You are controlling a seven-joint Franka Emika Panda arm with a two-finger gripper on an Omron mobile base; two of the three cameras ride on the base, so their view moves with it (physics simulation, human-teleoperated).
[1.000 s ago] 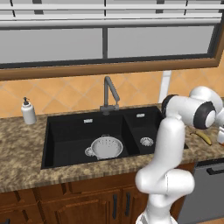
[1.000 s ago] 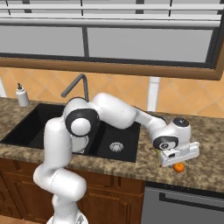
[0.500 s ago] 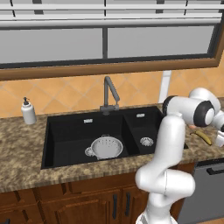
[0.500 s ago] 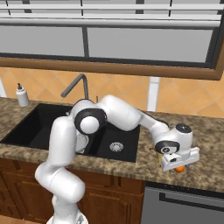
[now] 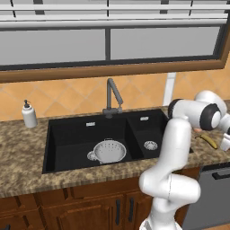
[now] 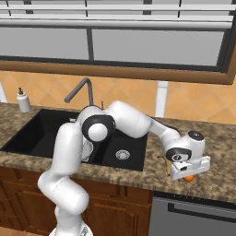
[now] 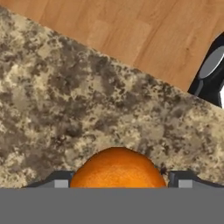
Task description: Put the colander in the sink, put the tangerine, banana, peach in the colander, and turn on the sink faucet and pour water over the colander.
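Reaching low over the granite counter [image 6: 216, 152] near its front edge, right of the sink [image 5: 72, 139], the gripper [image 6: 188, 174] straddles the tangerine [image 7: 117, 168], fingers either side; contact unclear. The colander [image 5: 109, 151] sits in the left basin.

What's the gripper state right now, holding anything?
Gripper: jaws straddle the small bright orange tangerine on the speckled granite counter; whether they grip it yet cannot be told.

Speckled stone counter [image 7: 87, 109]; smooth matt tangerine [image 7: 117, 168]; perforated white colander [image 5: 109, 151].
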